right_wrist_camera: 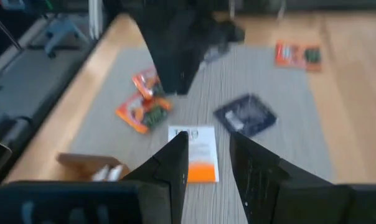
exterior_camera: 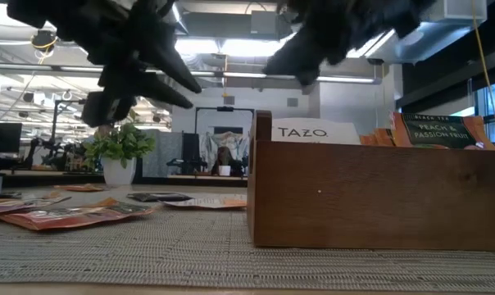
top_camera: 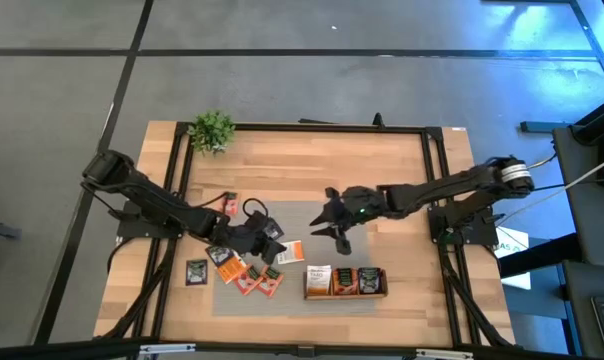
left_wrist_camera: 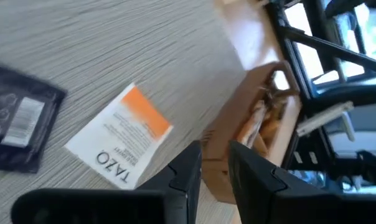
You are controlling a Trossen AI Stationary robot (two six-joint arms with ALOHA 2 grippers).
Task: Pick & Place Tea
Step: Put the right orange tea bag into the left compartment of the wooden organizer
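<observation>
Tea sachets lie flat on the grey mat [top_camera: 312, 215]: a white one with an orange patch [top_camera: 292, 252] [left_wrist_camera: 119, 134] [right_wrist_camera: 194, 152], a dark one [left_wrist_camera: 17, 124] [right_wrist_camera: 245, 115], and orange ones [top_camera: 247, 275] [right_wrist_camera: 144, 109]. A black sachet [top_camera: 197, 270] lies on the wood. My left gripper [top_camera: 272, 243] [left_wrist_camera: 216, 165] hangs open well above the white sachet, pointing toward the wooden tray [top_camera: 344, 293] [left_wrist_camera: 256, 118]. My right gripper [top_camera: 337, 235] [right_wrist_camera: 206, 155] is open too, above the mat just beyond the white sachet. Neither holds anything.
The tray holds upright sachets [exterior_camera: 309, 131] in its compartments and stands at the mat's near edge. An orange sachet [top_camera: 227, 203] [right_wrist_camera: 298, 55] lies on the wood at the mat's far left corner. A potted plant [top_camera: 212, 130] stands at the far left corner.
</observation>
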